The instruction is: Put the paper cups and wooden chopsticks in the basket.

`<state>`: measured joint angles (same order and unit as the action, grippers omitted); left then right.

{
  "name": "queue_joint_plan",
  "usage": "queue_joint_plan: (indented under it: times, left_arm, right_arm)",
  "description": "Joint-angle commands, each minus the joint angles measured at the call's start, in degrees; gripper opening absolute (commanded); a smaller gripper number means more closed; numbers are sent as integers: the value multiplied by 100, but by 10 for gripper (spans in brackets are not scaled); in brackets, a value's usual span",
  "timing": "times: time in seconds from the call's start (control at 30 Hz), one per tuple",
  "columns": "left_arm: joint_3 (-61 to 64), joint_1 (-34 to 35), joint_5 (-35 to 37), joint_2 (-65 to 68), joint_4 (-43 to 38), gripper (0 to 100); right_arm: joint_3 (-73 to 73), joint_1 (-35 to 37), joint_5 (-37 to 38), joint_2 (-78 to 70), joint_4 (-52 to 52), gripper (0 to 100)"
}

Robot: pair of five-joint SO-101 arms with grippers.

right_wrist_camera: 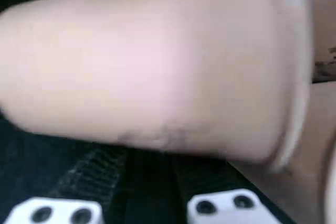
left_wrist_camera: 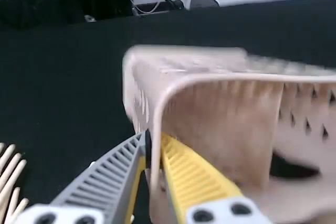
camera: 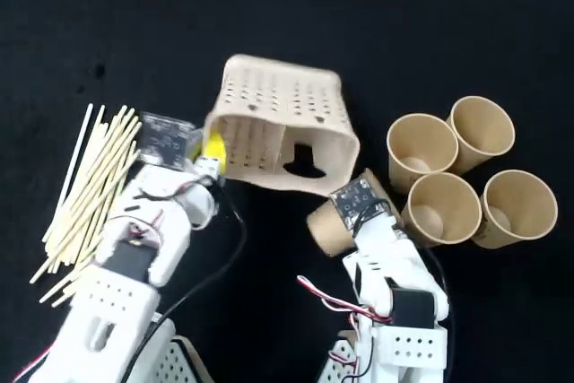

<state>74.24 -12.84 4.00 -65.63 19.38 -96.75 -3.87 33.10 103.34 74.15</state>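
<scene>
The beige perforated basket point(camera: 287, 105) sits tilted at the table's centre. My left gripper point(camera: 213, 157) is at its left edge, and in the left wrist view the grey and yellow fingers point(left_wrist_camera: 152, 140) are shut on the basket's wall point(left_wrist_camera: 226, 124). A paper cup point(camera: 323, 226) lies sideways just in front of the basket, under my right gripper point(camera: 348, 214). It looms close over the dark fingers point(right_wrist_camera: 94, 171) as a broad tan surface point(right_wrist_camera: 157, 66), not clamped between them. Wooden chopsticks point(camera: 90, 186) lie in a loose pile at the left.
Several more paper cups point(camera: 466, 177) stand upright in a cluster at the right, close beside the right arm. Chopstick ends point(left_wrist_camera: 10, 177) lie near the left arm. The black table point(camera: 287, 33) stretches beyond the basket, with cables past its far edge.
</scene>
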Motion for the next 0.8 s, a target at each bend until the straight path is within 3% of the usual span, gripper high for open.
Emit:
queue_joint_plan:
  times: [0.0,0.13,0.33,0.47,0.7,0.77]
  left_arm:
    - [-1604,101,484,-703,1749,29]
    - [-1965,321,440,-484,1767,29]
    - [-1437,901,422,862,167,29]
    - [-1587,901,431,1697,-325,29]
    - [-2800,927,888,2892,105,40]
    - [-3152,936,897,3182,475,95]
  right_arm:
    - [31,18,18,409,-105,53]
    - [31,18,18,409,-105,53]
    - [31,18,18,409,-105,53]
    - [31,18,18,409,-105,53]
    - [31,18,18,409,-105,53]
    - [31,18,18,409,-105,53]
